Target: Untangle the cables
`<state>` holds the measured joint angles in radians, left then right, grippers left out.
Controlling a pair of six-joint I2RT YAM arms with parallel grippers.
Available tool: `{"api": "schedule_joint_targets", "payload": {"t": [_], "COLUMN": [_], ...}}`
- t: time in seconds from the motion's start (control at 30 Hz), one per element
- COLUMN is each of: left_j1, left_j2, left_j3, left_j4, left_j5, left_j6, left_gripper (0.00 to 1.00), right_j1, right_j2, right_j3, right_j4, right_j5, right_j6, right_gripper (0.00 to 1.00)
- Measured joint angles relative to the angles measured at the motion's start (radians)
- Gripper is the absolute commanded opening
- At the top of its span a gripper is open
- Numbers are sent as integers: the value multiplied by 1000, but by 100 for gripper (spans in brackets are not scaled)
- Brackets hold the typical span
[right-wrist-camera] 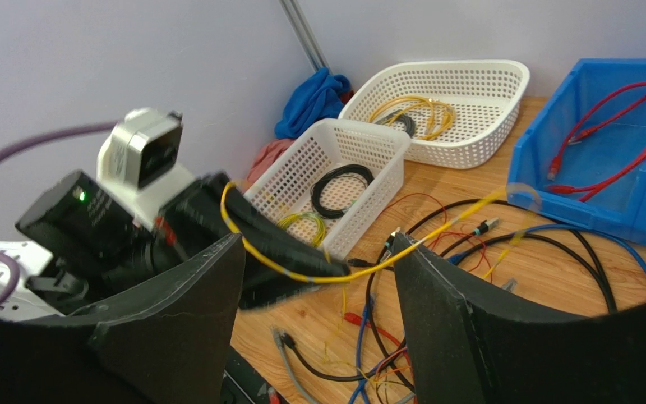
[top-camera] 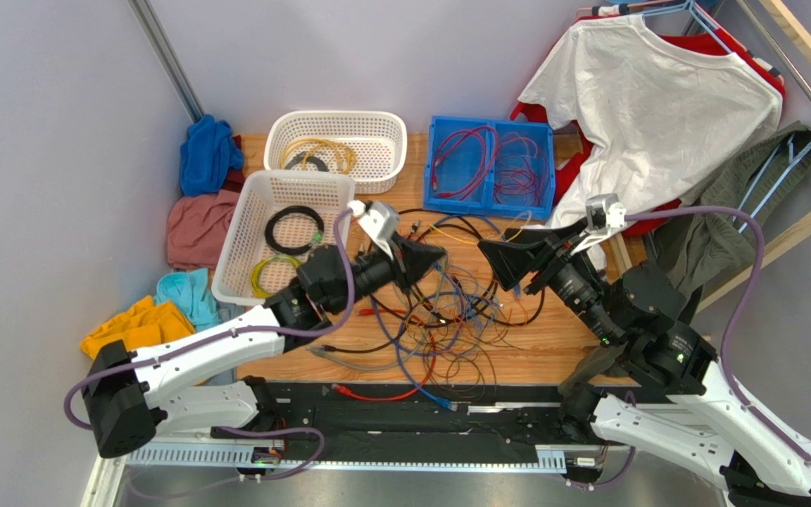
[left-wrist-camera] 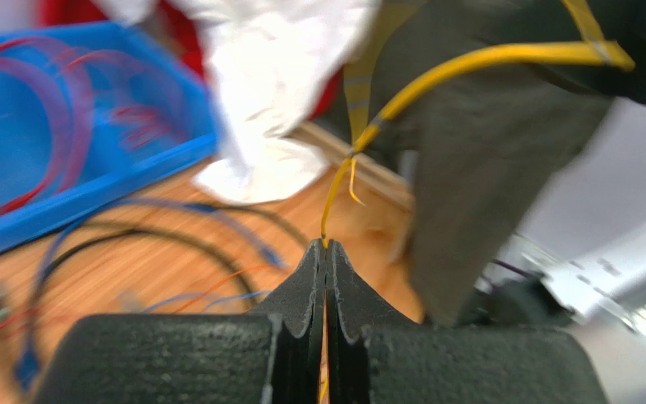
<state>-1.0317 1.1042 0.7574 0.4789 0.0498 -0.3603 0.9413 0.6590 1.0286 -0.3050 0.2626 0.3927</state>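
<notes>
Left gripper [left-wrist-camera: 326,247] clamped on yellow cable [left-wrist-camera: 470,63]; right gripper [right-wrist-camera: 318,244] spread wide, holding nothing.
All views show that strand, crossing between right's jaws. Cables [top-camera: 441,317] tangled mid wooden table [top-camera: 558,338]; far: white baskets [top-camera: 238,238], blue bin [top-camera: 492,158], grey wall [top-camera: 61,106].

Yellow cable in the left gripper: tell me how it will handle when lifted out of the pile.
Probably floppy: the yellow cable bends and sags in loose curves from the shut left gripper. Likely light, being thin. It may drag neighbours along, since the other cables cross each other in a tangle.
</notes>
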Motion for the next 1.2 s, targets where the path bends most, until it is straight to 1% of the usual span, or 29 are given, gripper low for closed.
{"api": "schedule_joint_targets", "payload": {"t": [0.03,0.2,0.3,0.33,0.4,0.53,0.77,0.9,1.03,1.2], "left_j1": [43,344,450,477,505,565,639,674,716,768], "left_j2": [-7,-13,23,54,93,228,492,674,836,1004], "left_j3": [19,154,281,360,443,667,1035,1263,1403,1445], "left_j4": [-58,-315,-431,-475,-506,-574,-635,-658,-679,-665], "left_j5": [-21,-76,-102,-109,-116,-122,-142,-142,-149,-192], "left_j6": [-14,-118,-149,-155,-156,-155,-123,-105,-102,-102], "left_gripper": [0,0,0,0,0,0,0,0,0,0], "right_j1": [0,0,0,0,0,0,0,0,0,0], "right_j2": [-18,-109,-146,-155,-158,-158,-158,-159,-166,-194], "right_j3": [-17,-119,-193,-220,-253,-314,-386,-435,-492,-600], "right_j4": [-7,-18,-19,-20,-23,-22,-4,23,35,64], "right_j5": [13,61,71,72,69,56,42,39,37,19], "right_j6": [1,22,43,52,64,79,82,82,91,132], "right_gripper": [69,69,68,68,67,65,64,62,60,59]}}
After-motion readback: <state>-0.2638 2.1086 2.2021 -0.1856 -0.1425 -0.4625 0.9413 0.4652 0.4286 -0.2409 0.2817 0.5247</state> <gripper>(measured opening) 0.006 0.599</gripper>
